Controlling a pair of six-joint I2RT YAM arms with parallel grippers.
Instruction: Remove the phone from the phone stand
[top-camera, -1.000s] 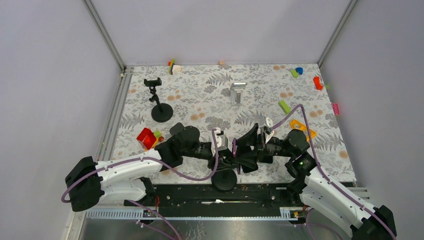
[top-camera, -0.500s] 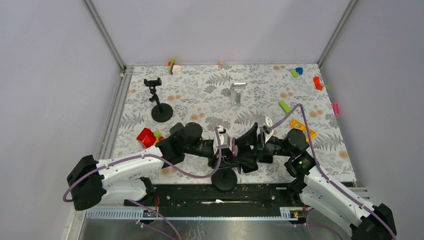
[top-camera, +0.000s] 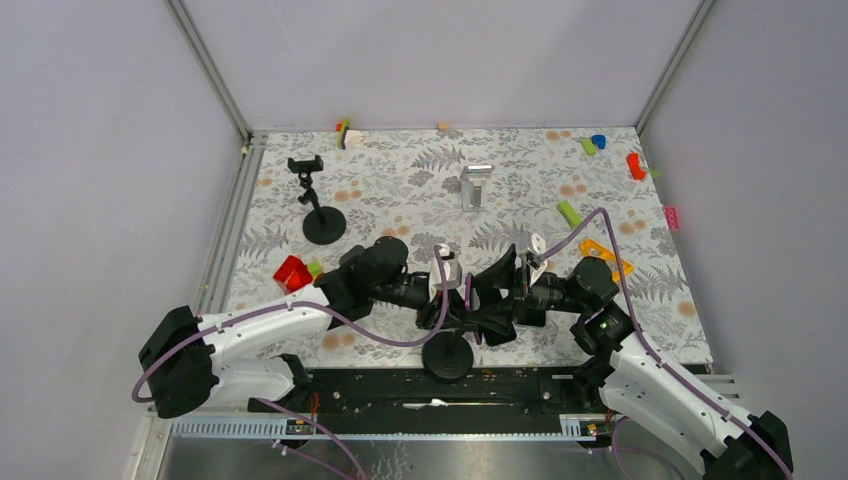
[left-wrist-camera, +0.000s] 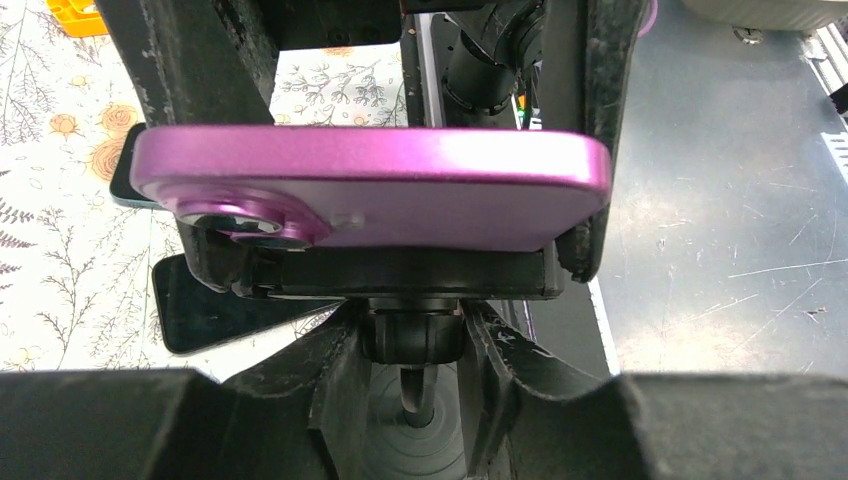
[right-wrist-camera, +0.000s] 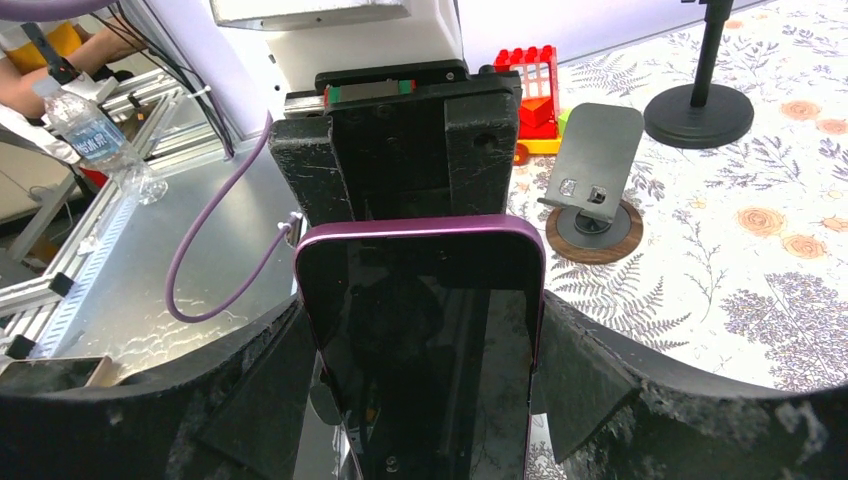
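The phone (left-wrist-camera: 370, 180) is sitting clamped in the phone stand (left-wrist-camera: 400, 272) by the near edge of the counter (top-camera: 400, 190), directly between both arms, the right hand (right-wrist-camera: 420, 320) gripping its two long edges while the left hand (left-wrist-camera: 410, 350) is pinching the stand's neck just beneath.

Left wrist view: the fingers of the left gripper (left-wrist-camera: 410, 400) are cut by the lower edge and cover most of the stem of the phone stand (left-wrist-camera: 410, 335); the phone (left-wrist-camera: 370, 185) half covers a dark slab (left-wrist-camera: 215, 310) on the table (left-wrist-camera: 60, 150). Right wrist view: the phone's lower end runs off the frame between the fingers of the right gripper (right-wrist-camera: 422, 340). Top view: both grippers hide phone and clamp.
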